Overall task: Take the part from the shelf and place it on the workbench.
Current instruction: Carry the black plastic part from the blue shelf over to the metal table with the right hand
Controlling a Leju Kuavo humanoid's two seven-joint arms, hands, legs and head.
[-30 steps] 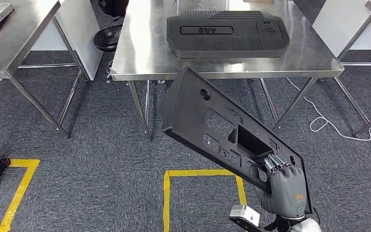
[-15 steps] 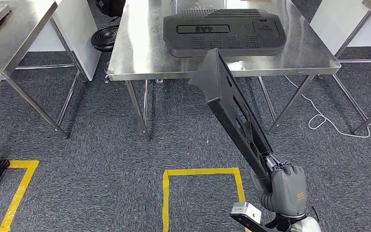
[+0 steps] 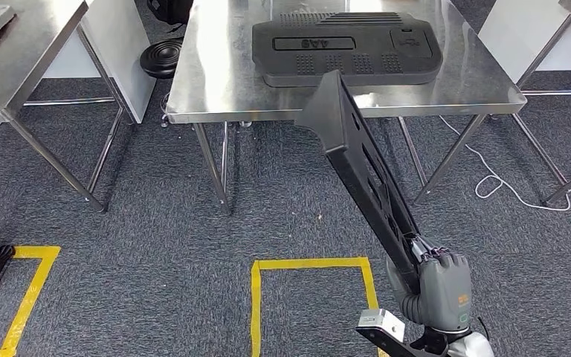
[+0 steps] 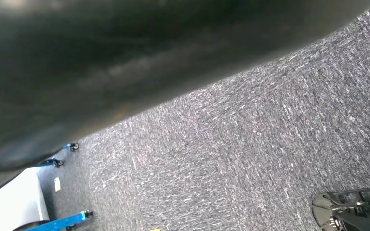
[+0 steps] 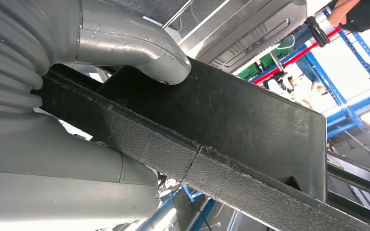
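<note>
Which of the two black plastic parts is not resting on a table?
The long panel gripped by the right hand, tilted up in the air; the other part lies flat on the steel workbench.

A matt black plastic panel (image 3: 362,169), its grained edge rough at the seam, is clamped by the right robot hand (image 3: 437,286) of smooth grey plastic with a ribbed cover. Beyond it, a brushed-steel worktop (image 3: 223,74) with a dull sheen carries a textured black plastic moulding (image 3: 346,47) above coarse grey carpet (image 3: 156,245) marked with yellow tape (image 3: 256,297).
</note>
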